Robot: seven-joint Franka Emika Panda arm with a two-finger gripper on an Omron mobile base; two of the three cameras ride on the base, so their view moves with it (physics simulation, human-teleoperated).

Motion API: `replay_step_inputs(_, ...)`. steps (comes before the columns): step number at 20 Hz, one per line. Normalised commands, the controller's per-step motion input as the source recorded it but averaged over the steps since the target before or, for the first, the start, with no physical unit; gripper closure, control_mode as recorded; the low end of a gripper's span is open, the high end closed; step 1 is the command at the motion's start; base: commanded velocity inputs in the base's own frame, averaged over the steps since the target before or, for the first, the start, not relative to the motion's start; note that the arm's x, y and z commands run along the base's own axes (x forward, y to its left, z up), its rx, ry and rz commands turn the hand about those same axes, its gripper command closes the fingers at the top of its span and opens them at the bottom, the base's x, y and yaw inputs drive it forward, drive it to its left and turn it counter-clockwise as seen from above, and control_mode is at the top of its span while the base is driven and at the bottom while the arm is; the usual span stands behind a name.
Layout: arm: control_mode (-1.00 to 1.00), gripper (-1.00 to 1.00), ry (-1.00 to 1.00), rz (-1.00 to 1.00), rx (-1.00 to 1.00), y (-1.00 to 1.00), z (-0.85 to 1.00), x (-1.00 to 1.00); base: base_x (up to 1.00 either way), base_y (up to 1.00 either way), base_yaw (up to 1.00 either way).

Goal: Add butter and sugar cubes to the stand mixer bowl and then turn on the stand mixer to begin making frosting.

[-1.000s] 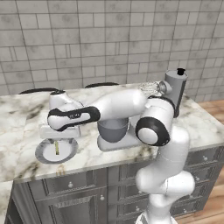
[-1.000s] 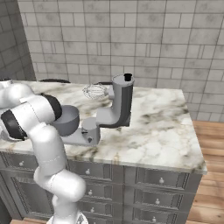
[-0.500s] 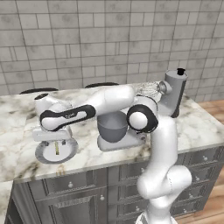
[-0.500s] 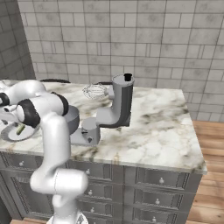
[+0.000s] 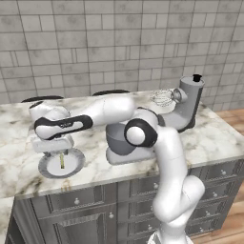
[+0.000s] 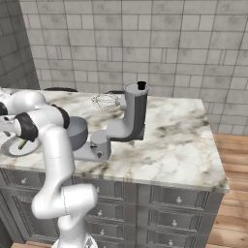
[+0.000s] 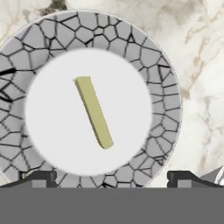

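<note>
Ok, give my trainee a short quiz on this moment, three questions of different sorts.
1. True or false: the butter lies on the plate.
2. Multiple choice: the fingers are A) shut on the butter, B) open above the plate, C) inside the bowl.
3. Fill in: the whisk hangs from the head of the ____.

Key:
1. True.
2. B; the gripper looks down on the plate with its tips apart, one either side of the butter in the hand view, and nothing is held.
3. Mixer.
</note>
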Motion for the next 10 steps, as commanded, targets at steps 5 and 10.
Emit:
replay_step_inputs(5, -1.00, -1.00, 0.00, 0.02, 0.00, -0.34, -0.37, 0.01, 0.00, 0.00, 0.00)
replay_step_inputs(10, -1.00, -1.00, 0.00, 0.04, 0.10, -0.11, -0.24, 0.16, 0.00, 0.00, 0.00)
